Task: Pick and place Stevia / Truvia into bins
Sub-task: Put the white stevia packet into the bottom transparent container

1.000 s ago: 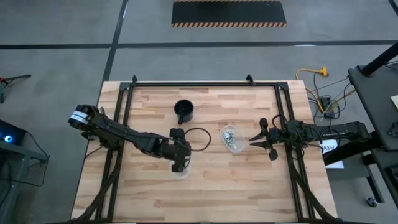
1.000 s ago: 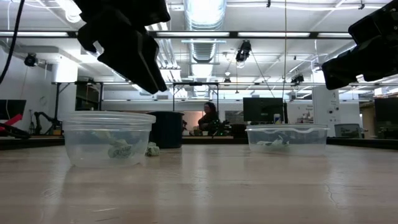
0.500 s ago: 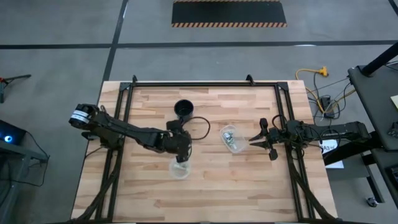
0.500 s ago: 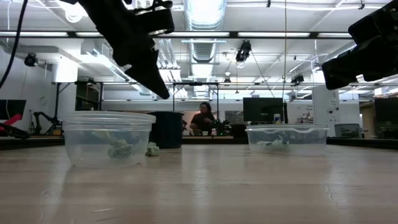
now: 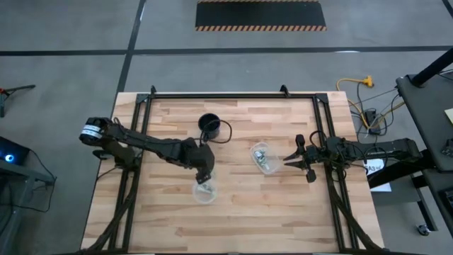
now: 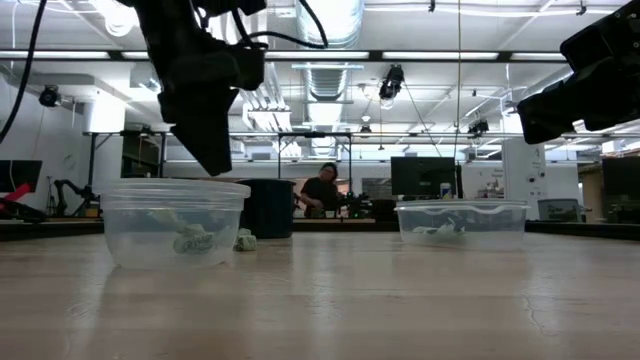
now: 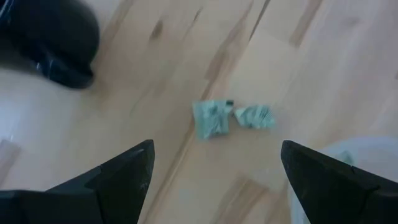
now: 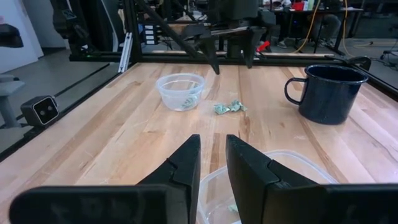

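The left gripper point(image 7: 211, 163) hovers with fingers spread wide and empty over two sachets point(image 7: 231, 117) beside the mug point(image 7: 53, 45). The right gripper point(image 8: 212, 163), nearly closed and empty, waits by the oblong bin point(image 8: 292, 165). The crumpled sachets could slip the pinch.

The left arm is stretched from the surface's left edge toward the middle, its left gripper point(image 5: 203, 175) pointed downward with fingers point(image 7: 118, 177) spread wide and nothing held between them, while the right gripper point(image 5: 289, 160) (fingers nearly together) is held level at the right side.
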You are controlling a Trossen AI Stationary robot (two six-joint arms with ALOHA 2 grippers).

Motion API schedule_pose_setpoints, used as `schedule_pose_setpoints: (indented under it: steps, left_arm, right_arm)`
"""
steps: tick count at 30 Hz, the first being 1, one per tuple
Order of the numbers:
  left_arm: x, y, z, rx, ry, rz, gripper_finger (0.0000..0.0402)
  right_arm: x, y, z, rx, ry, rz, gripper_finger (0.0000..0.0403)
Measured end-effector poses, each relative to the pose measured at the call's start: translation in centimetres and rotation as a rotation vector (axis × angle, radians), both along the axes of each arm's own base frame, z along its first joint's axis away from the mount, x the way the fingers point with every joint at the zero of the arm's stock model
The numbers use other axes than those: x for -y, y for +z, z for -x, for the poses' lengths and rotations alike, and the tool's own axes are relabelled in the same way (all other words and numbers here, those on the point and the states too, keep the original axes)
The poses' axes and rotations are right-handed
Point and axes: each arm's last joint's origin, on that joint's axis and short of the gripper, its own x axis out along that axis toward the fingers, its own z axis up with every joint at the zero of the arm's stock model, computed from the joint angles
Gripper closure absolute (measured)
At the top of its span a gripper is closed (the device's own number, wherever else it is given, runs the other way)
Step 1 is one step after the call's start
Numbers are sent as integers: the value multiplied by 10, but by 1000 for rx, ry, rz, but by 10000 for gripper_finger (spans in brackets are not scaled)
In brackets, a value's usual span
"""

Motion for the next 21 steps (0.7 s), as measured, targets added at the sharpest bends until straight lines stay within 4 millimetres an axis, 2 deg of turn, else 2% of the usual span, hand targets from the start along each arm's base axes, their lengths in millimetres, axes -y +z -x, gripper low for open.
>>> schedule_pose_setpoints:
  steps: [10, 21]
  left_arm:
    - [-14, -1, -2, -23, 53, 74, 70]
    - [-15, -33, -20, -132, 62, 63, 70]
  right_arm:
    - [0, 0, 0, 0, 0, 0, 335]
    - [0, 0, 0, 0, 0, -1, 335]
